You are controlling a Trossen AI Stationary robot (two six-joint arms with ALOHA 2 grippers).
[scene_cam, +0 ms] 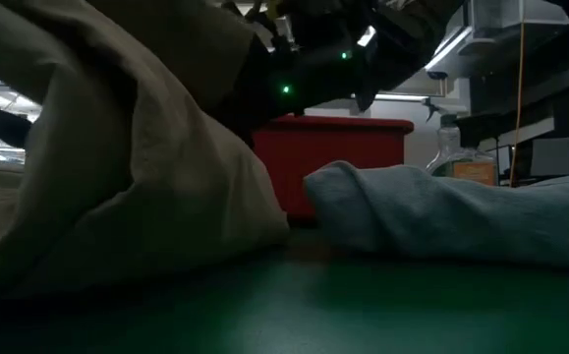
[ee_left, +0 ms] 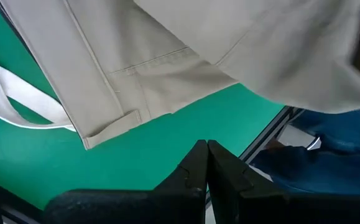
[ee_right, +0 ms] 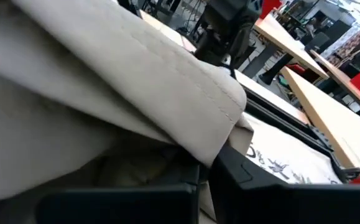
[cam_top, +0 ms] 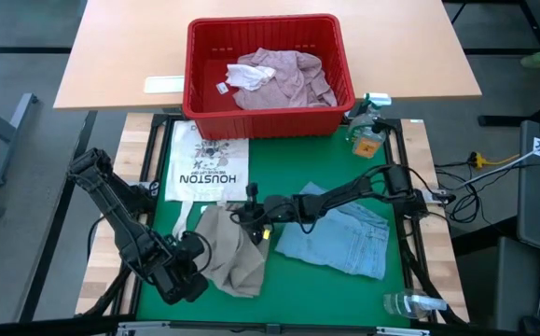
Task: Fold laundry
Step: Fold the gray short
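Left end effector [cam_top: 187,283]: being kept raised over the near left corner of the green mat, its fingers [ee_left: 206,163] being pressed together with nothing between them; the tan trousers are lying just beside it, not being touched by it as far as can be seen.
Right end effector [cam_top: 254,217]: being reached across the mat from the right side to the upper edge of the tan trousers [cam_top: 228,247]; in the right wrist view a fold of the tan cloth is being draped over its fingers [ee_right: 229,165], and a grasp on the cloth appears to be being kept.
Tan trousers: being bunched at the near middle of the mat, partly lifted at the edge near the right end effector.
Light blue jeans [cam_top: 339,235]: being left crumpled on the right half of the mat, just beside the trousers, under the right arm.
Pale pink shirt [cam_top: 279,79]: being held inside the red basket [cam_top: 200,65] at the far edge of the table [cam_top: 120,56].
White printed bag [cam_top: 209,161]: being laid flat on the far left of the mat.
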